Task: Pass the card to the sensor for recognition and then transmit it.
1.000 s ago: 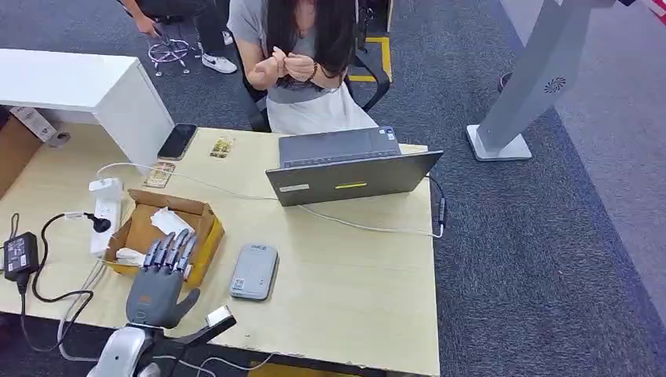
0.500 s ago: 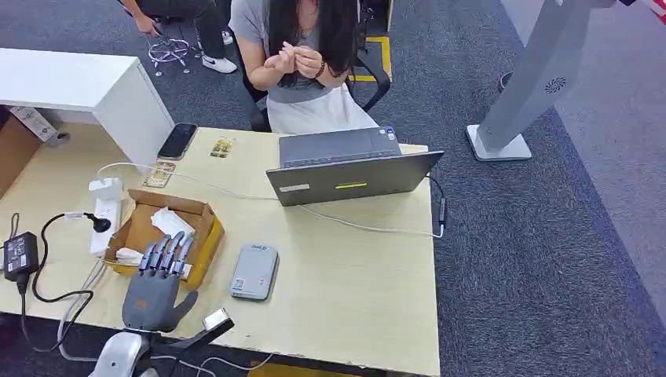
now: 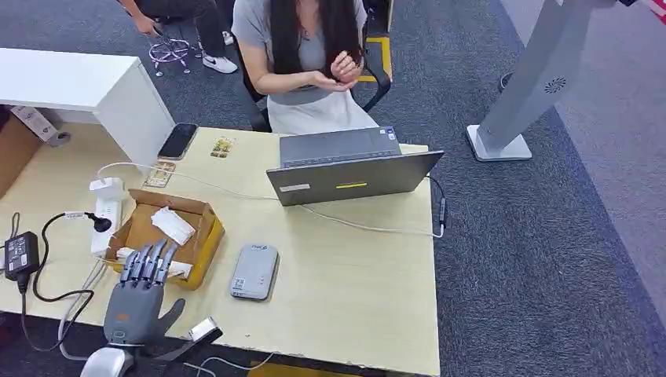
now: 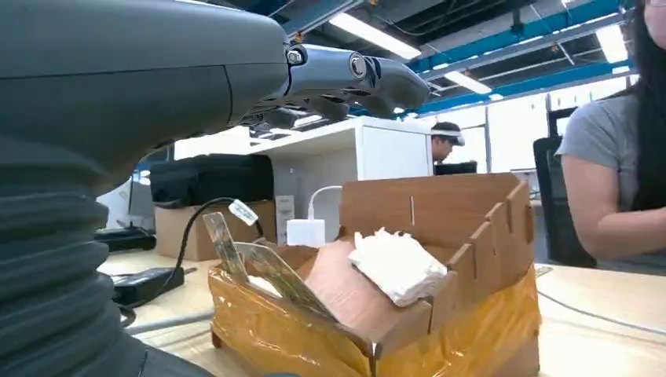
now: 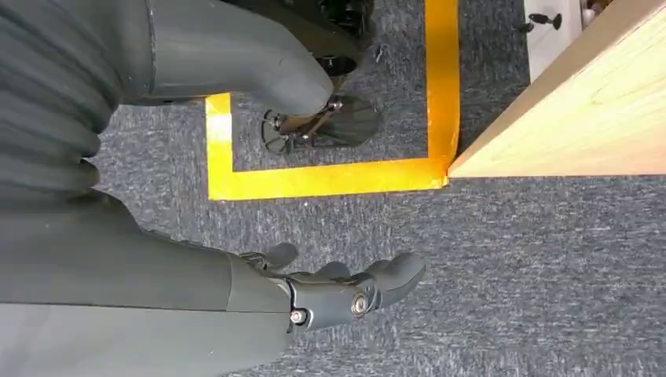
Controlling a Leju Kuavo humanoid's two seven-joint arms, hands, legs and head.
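Observation:
An open cardboard box (image 3: 202,243) stands on the left of the wooden table (image 3: 353,290). A white tissue wad lies inside it, and a pale card (image 3: 182,269) lies along its near wall. In the left wrist view the box (image 4: 440,330) is close ahead, with cards (image 4: 263,267) leaning in it beside a white wad (image 4: 397,265). My left hand (image 3: 136,294) hovers flat at the box's near edge, fingers spread and holding nothing. The grey sensor (image 3: 254,272) lies just right of the box. My right hand (image 5: 345,290) hangs over carpet beside the table, fingers loosely extended and empty.
An open laptop (image 3: 353,174) sits mid-table with a cable trailing right. A person sits behind it. A power strip (image 3: 105,206), adapter (image 3: 19,253) and cables lie left of the box. A phone (image 3: 177,140) lies at the far edge. A white cabinet (image 3: 86,86) stands at the far left.
My left hand has drawn back toward the table's near edge and slightly left. The person has moved their hands.

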